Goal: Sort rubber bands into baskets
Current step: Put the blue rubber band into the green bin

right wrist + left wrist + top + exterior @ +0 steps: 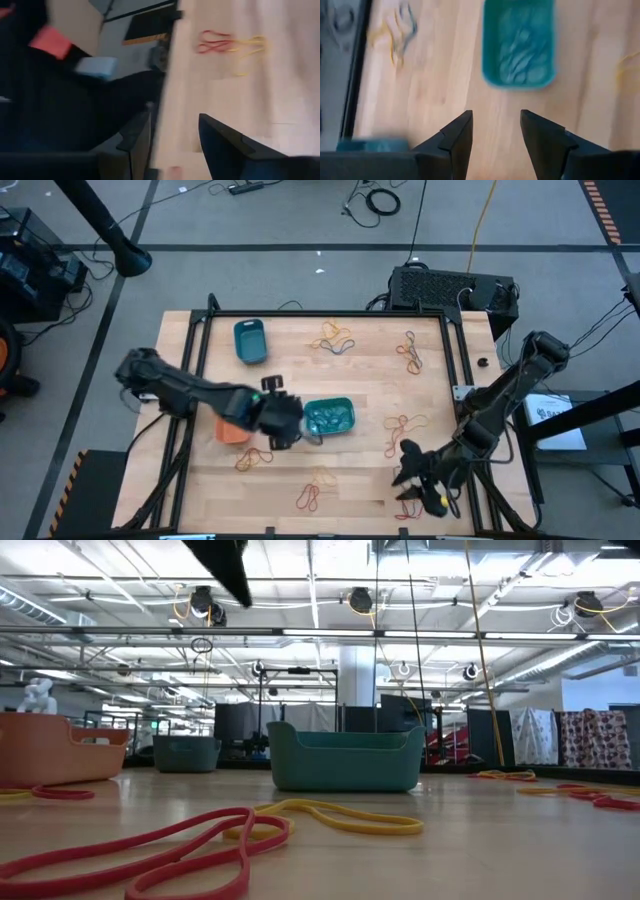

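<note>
Three baskets rest on the wooden table: a teal one (328, 416) with blue-green rubber bands in it (519, 42), a blue one (250, 340) near the far left, and an orange one (232, 430) partly under my left arm. Loose rubber bands lie in clusters (335, 338) (412, 352) (403, 425) (255, 458) (315, 492). My left gripper (285, 425) (496, 137) hangs open and empty just left of the teal basket. My right gripper (415, 480) (172, 137) stands open and empty above the near right corner.
Black rails (200, 330) frame the table's sides. In the low view red (150, 850) and yellow (330, 818) bands lie close in front, with the teal basket (345, 758) behind them. A black box (450, 288) sits beyond the far right corner.
</note>
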You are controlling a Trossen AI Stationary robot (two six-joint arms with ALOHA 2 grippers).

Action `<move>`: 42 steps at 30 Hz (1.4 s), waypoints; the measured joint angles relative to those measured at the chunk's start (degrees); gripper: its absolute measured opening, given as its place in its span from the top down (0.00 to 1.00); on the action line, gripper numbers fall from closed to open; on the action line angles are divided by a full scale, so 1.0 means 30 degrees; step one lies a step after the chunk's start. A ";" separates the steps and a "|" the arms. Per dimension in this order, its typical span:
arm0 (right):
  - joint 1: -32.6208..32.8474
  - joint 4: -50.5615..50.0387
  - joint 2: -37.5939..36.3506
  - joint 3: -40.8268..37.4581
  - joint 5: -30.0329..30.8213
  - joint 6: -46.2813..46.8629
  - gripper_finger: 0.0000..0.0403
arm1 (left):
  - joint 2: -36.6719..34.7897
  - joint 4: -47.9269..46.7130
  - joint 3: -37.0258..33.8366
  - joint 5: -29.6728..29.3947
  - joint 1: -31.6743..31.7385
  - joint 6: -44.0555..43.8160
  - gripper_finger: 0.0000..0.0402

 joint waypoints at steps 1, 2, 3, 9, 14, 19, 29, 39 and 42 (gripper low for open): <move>0.0141 -0.0130 0.0270 0.0363 -0.0094 0.0656 0.60 | -0.0608 0.1676 -0.0935 -0.0474 -0.0509 0.0343 0.57; 0.0306 -0.0600 0.0607 0.0745 -0.0130 0.1441 0.60 | -0.1147 0.3519 -0.1880 -0.0991 -0.0990 0.0743 0.57; 0.0443 -0.1235 0.0957 0.1108 -0.0124 0.2295 0.60 | -0.1668 0.5622 -0.2989 -0.1468 -0.1486 0.1350 0.57; 0.0876 -0.5862 0.3880 0.3098 -0.0531 0.8356 0.60 | -0.2401 1.9553 -0.9290 -0.2000 -0.3035 0.8238 0.57; 0.0937 -0.9384 0.6142 0.3589 -0.1283 1.3108 0.60 | -0.1572 2.8935 -1.2476 -0.1838 -0.2954 1.1122 0.57; 0.0864 -1.0795 0.7731 0.3514 -0.1527 1.5309 0.60 | -0.0642 3.2758 -1.3204 0.0172 -0.2196 1.2174 0.57; 0.0516 -1.1730 0.9337 0.3505 -0.1067 1.5671 0.60 | -0.0532 2.9532 -1.3147 0.0908 -0.0141 1.0346 0.57; 0.0500 -1.1921 1.0161 0.3484 -0.1548 1.5328 0.61 | -0.0532 2.8664 -1.3147 0.1639 0.1002 0.9305 0.57; 0.0507 -1.1407 1.0105 0.3014 -0.1776 1.5206 0.65 | -0.0532 2.8614 -1.3147 0.1639 0.1044 0.9296 0.57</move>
